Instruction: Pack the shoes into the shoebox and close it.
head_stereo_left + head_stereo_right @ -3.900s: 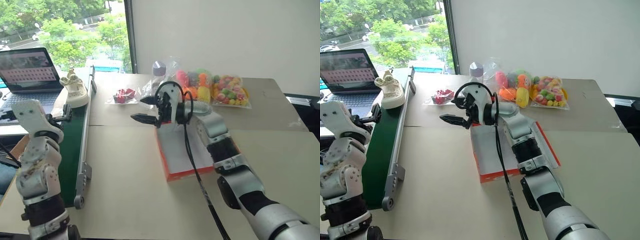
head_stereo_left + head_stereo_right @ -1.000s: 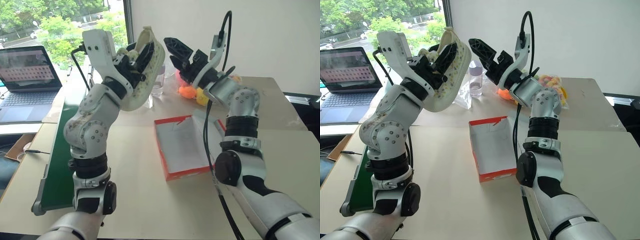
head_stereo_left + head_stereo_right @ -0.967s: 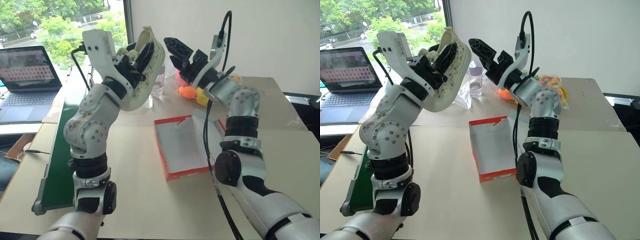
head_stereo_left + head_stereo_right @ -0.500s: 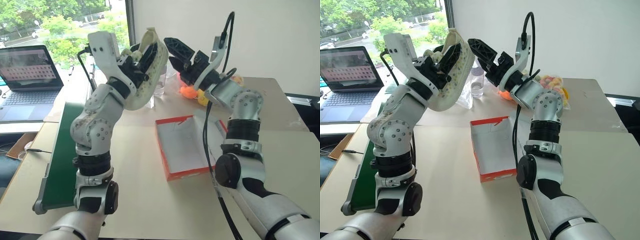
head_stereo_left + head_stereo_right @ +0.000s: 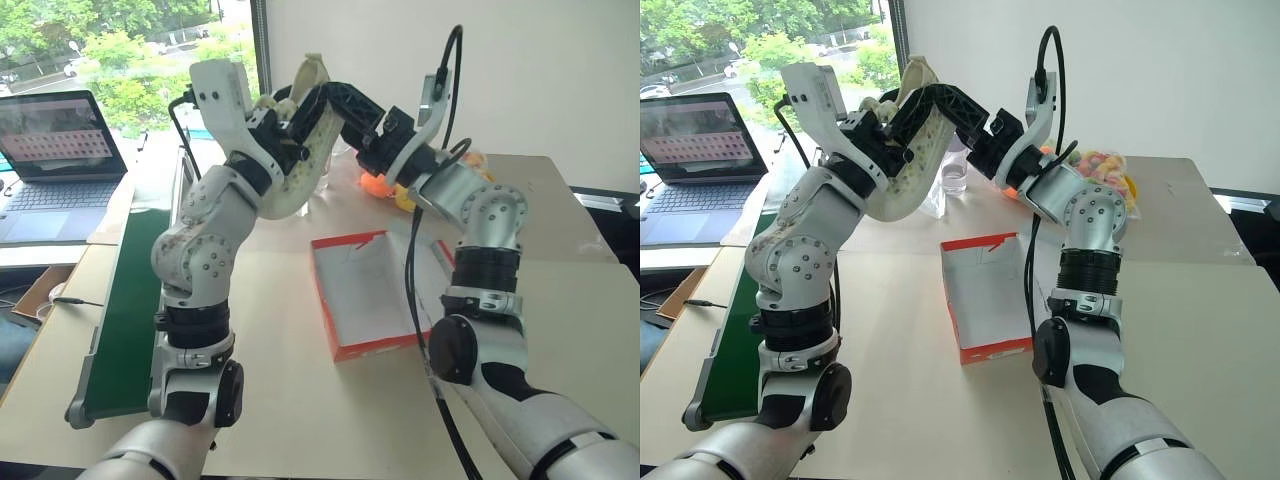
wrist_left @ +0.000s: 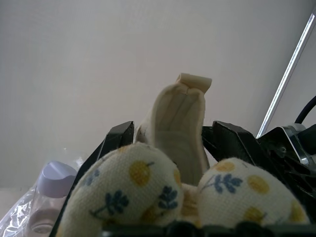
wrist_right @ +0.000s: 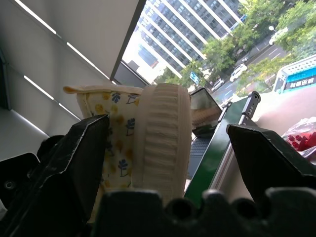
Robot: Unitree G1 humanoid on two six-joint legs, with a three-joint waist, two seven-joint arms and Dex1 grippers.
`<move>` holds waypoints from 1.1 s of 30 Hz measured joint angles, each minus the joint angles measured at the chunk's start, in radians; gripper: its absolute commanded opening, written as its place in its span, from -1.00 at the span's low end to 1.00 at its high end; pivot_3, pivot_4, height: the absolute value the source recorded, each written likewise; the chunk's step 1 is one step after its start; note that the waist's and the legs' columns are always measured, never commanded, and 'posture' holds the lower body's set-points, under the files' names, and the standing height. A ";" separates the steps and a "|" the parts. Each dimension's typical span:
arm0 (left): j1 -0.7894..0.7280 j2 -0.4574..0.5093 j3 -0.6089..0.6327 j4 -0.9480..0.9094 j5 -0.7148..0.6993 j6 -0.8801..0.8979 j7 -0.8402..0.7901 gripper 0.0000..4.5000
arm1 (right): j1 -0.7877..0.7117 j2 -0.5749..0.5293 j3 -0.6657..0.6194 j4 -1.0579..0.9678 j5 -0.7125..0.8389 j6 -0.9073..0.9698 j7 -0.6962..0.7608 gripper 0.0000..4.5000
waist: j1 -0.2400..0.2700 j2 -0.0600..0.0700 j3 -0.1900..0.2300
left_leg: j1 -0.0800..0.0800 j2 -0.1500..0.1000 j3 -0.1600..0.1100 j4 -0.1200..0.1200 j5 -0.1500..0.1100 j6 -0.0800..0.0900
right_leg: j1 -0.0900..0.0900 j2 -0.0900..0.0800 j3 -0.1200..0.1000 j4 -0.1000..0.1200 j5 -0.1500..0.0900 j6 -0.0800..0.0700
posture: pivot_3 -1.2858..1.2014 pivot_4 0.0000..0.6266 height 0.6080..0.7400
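One cream shoe (image 5: 300,160) raised above the shoebox (image 5: 372,292), clamped in the left gripper (image 5: 285,130), right gripper (image 5: 930,105) spread wide, fingers straddling its heel end

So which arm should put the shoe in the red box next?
Probably the right. Its pincer has its fingers open around the shoe that the left pincer grips, and that arm rises right beside the open shoebox.
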 measured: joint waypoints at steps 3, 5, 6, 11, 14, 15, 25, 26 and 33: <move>0.000 -0.002 0.000 0.001 0.000 0.000 0.000 -0.03 | 0.003 0.002 0.004 -0.002 0.001 0.000 -0.004 -0.05 | 0.000 0.000 0.000 | 0.000 0.000 0.000 0.000 0.000 0.000 | 0.000 0.000 0.000 0.000 0.000 0.000 | 0.03 -0.52 1.00; 0.000 -0.003 0.000 0.001 0.000 0.000 0.000 -0.03 | 0.007 0.003 0.004 -0.003 0.001 0.000 -0.006 -0.37 | 0.000 0.000 0.000 | 0.000 0.000 0.000 0.000 0.000 0.000 | 0.000 0.000 0.000 0.000 0.000 0.000 | 0.03 -0.52 1.00; 0.000 -0.005 0.000 0.001 0.000 0.000 0.001 -0.03 | 0.008 0.003 0.004 -0.003 0.001 0.000 -0.006 -0.47 | 0.000 0.000 0.000 | 0.000 0.000 0.000 0.000 0.000 0.000 | 0.000 0.000 0.000 0.000 0.000 0.000 | 0.03 -0.52 1.00; 0.000 -0.010 -0.001 0.001 0.000 0.000 0.003 -0.03 | 0.008 0.003 0.004 -0.002 0.001 -0.001 -0.009 -0.60 | 0.000 0.000 0.000 | 0.000 0.000 0.000 0.000 0.000 0.000 | 0.000 0.000 0.000 0.000 0.000 0.000 | 0.03 -0.52 1.00; 0.000 -0.011 -0.001 0.001 0.000 0.000 0.004 -0.03 | 0.008 0.003 0.004 -0.001 0.001 -0.002 -0.010 -0.61 | 0.000 0.000 0.000 | 0.000 0.000 0.000 0.000 0.000 0.000 | 0.000 0.000 0.000 0.000 0.000 0.000 | 0.03 -0.52 1.00; 0.000 -0.011 -0.001 0.001 0.000 0.001 0.006 -0.03 | 0.008 0.003 0.004 0.000 0.001 -0.003 -0.011 -0.61 | 0.000 0.000 0.000 | 0.000 0.000 0.000 0.000 0.000 0.000 | 0.000 0.000 0.000 0.000 0.000 0.000 | 0.03 -0.52 1.00; 0.030 0.028 0.012 -0.035 -0.041 0.047 0.004 0.99 | 0.006 -0.026 0.016 0.055 -0.016 -0.035 -0.019 -0.61 | 0.000 0.000 0.000 | 0.000 0.000 0.000 0.000 0.000 0.000 | 0.000 0.000 0.000 0.000 0.000 0.000 | 0.03 -0.52 1.00; 0.030 0.039 0.016 -0.043 -0.041 0.049 0.005 0.99 | 0.003 -0.034 0.014 0.068 -0.021 -0.044 -0.019 -0.61 | 0.000 0.000 0.000 | 0.000 0.000 0.000 0.000 0.000 0.000 | 0.000 0.000 0.000 0.000 0.000 0.000 | 0.03 -0.52 1.00; 0.062 0.098 0.029 -0.097 -0.081 0.089 -0.005 0.99 | -0.012 -0.075 0.014 0.100 -0.026 -0.071 -0.016 -0.61 | -0.001 0.000 0.000 | 0.000 0.000 0.000 0.000 0.000 0.000 | 0.000 0.000 0.000 0.000 0.000 0.000 | 0.03 -0.52 1.00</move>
